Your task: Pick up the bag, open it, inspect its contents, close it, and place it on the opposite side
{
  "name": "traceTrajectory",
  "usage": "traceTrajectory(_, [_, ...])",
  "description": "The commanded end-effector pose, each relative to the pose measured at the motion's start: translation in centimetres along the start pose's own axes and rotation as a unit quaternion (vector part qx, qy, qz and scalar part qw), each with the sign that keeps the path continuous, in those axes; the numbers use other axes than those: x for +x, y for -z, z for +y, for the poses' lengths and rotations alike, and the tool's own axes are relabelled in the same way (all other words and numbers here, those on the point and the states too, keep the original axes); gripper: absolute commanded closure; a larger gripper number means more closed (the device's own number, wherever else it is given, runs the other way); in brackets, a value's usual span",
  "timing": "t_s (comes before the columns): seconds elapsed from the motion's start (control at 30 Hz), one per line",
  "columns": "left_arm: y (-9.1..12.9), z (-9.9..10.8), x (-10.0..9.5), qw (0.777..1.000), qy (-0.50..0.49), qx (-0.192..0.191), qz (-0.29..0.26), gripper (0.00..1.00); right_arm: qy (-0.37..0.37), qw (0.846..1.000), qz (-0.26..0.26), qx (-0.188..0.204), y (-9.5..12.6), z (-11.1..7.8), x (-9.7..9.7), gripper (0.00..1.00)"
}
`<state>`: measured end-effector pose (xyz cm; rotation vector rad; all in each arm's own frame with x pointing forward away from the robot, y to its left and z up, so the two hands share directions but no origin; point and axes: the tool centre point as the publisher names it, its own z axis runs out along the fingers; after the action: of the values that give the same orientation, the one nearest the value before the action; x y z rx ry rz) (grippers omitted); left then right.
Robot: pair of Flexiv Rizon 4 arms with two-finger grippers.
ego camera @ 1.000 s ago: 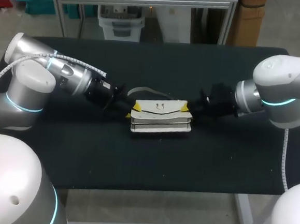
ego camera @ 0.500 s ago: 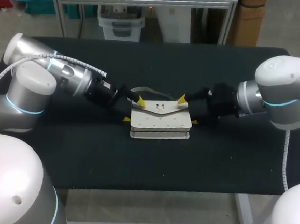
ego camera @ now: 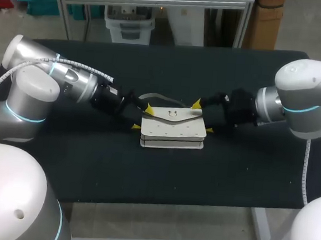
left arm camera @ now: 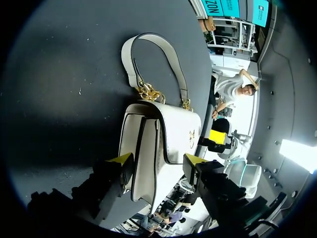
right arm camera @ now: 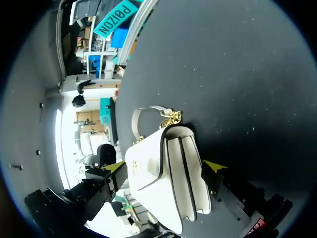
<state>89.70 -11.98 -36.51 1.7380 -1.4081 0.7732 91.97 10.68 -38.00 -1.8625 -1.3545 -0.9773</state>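
Bag [ego camera: 173, 131] flat on surface [ego camera: 90, 159], looks light, stiff-walled, slick, left jaws and right jaws both open astride its ends, best hold probably side edges or strap [left arm camera: 128, 59].

You see a white leather handbag [ego camera: 173, 129] with dark edging and gold chain links [left arm camera: 147, 92] on the plain black tabletop [ego camera: 145, 174]. Your left claw [ego camera: 142, 118] and right claw [ego camera: 202, 117] are black with bright yellow tips.

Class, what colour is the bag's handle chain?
Gold chain, clearest in the left wrist view.
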Motion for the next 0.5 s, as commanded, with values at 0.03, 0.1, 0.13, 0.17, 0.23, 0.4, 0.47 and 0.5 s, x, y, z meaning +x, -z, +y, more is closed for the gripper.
traceTrajectory(0.03, [-0.76,-0.98,0.27,1.000,0.002,-0.013,-0.006,0.32,0.000,1.000,0.005,0.007,-0.72,0.49,0.07,0.00])
traceTrajectory(0.1, [-0.99,-1.25,0.32,1.000,0.005,-0.015,-0.009,0.29,0.000,1.000,0.006,0.009,-0.93,0.51,0.19,0.00])
traceTrajectory(0.13, [-1.05,-1.40,0.30,1.000,0.007,-0.016,-0.010,0.29,0.001,1.000,0.006,0.011,-1.01,0.51,0.26,0.00])
traceTrajectory(0.17, [-1.12,-1.55,0.26,1.000,0.009,-0.018,-0.012,0.30,0.001,1.000,0.006,0.012,-1.08,0.50,0.31,0.07])
traceTrajectory(0.23, [-1.21,-1.81,0.12,1.000,0.015,-0.020,-0.014,0.40,0.002,1.000,0.006,0.014,-1.13,0.49,0.34,0.32])
traceTrajectory(0.4, [-1.17,-1.94,-0.27,0.999,0.020,-0.021,-0.016,1.00,-0.001,1.000,0.004,0.015,-1.04,0.35,-0.12,1.00])
traceTrajectory(0.47, [-1.05,-1.86,-0.42,0.999,0.021,-0.019,-0.015,1.00,-0.005,1.000,0.002,0.012,-0.88,0.28,-0.40,1.00])
traceTrajectory(0.5, [-1.00,-1.82,-0.48,0.999,0.021,-0.019,-0.015,1.00,-0.006,1.000,0.002,0.012,-0.82,0.28,-0.52,1.00])
